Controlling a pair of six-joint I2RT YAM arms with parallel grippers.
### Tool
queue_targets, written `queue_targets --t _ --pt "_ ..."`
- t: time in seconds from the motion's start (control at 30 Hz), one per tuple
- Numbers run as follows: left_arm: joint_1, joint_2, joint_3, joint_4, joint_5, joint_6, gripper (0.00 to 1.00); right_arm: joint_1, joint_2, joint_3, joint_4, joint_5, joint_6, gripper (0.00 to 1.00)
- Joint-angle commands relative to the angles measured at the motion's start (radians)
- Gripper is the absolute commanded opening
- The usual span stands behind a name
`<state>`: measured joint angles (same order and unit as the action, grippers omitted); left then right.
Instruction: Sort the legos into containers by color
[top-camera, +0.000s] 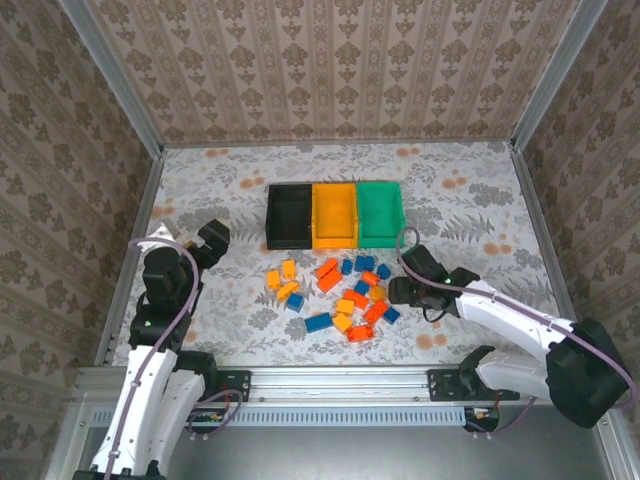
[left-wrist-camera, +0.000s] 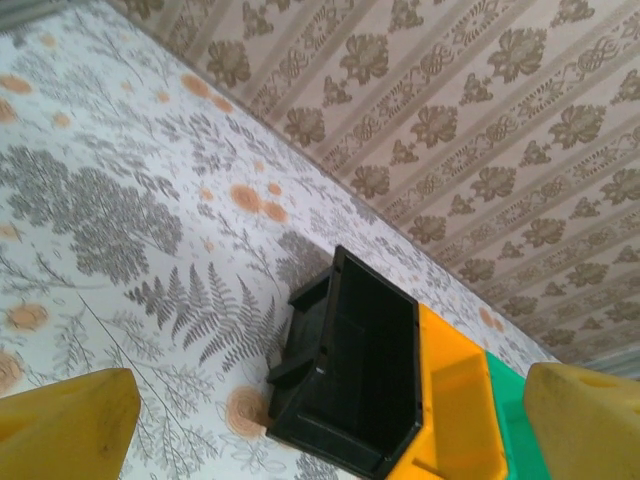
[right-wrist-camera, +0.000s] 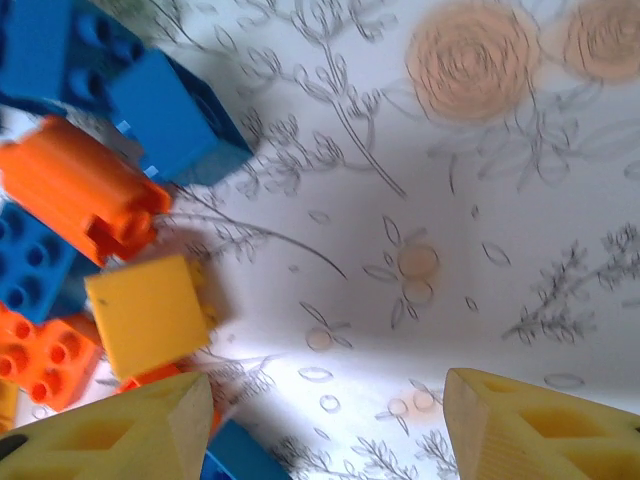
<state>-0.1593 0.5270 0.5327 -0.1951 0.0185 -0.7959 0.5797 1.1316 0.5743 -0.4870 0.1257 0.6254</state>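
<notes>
The legos lie scattered in red-orange, yellow-orange and blue on the table's near middle. Behind them three containers stand side by side: black, yellow-orange, green. My right gripper is low at the pile's right edge. In the right wrist view it is open over bare table, with a yellow lego, an orange lego and a blue lego just left of its left finger. My left gripper is open and empty, left of the black container.
The floral table cover runs to patterned walls at the back and sides. A metal rail runs along the near edge between the arm bases. The yellow-orange bin and green bin sit to the right of the black one.
</notes>
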Motion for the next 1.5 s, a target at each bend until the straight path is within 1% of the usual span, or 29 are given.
queue_targets --t 0.0,0.1,0.2,0.33,0.4,0.6,0.83,0.93,1.03,1.23,1.37,1.47 --pt "0.011 0.008 -0.01 0.024 0.126 -0.042 1.0 0.007 -0.025 -0.009 0.043 -0.036 0.019 0.65" --pt "0.01 0.057 -0.001 0.023 0.166 -0.029 1.0 0.026 0.002 0.005 0.123 -0.085 -0.013 0.65" --pt "0.005 0.085 -0.001 0.026 0.181 -0.032 1.0 0.05 0.066 0.043 0.16 -0.088 -0.034 0.65" --pt "-0.006 0.082 -0.015 0.043 0.18 -0.043 1.0 0.076 0.159 0.094 0.188 -0.081 -0.055 0.66" --pt "-0.012 0.089 -0.005 0.029 0.184 -0.031 1.0 0.091 0.219 0.134 0.163 -0.049 -0.064 0.66" --pt "-0.034 0.13 0.065 -0.092 0.153 0.019 1.0 0.133 0.337 0.19 0.093 0.012 -0.078 0.67" --pt "-0.039 0.169 0.068 -0.084 0.169 0.011 1.0 0.159 0.4 0.206 0.047 0.073 -0.077 0.64" --pt "-0.045 0.193 0.079 -0.088 0.178 0.015 1.0 0.16 0.426 0.216 0.035 0.09 -0.075 0.6" --pt "-0.048 0.202 0.085 -0.085 0.184 0.017 1.0 0.159 0.417 0.208 0.025 0.123 -0.062 0.58" --pt "-0.058 0.2 0.085 -0.07 0.189 0.014 1.0 0.156 0.306 0.164 0.046 0.127 -0.063 0.59" --pt "-0.066 0.2 0.088 -0.06 0.193 0.008 1.0 0.156 0.221 0.168 0.057 0.086 -0.088 0.64" --pt "-0.071 0.199 0.091 -0.06 0.192 0.011 1.0 0.157 0.238 0.18 0.044 0.053 -0.098 0.64"
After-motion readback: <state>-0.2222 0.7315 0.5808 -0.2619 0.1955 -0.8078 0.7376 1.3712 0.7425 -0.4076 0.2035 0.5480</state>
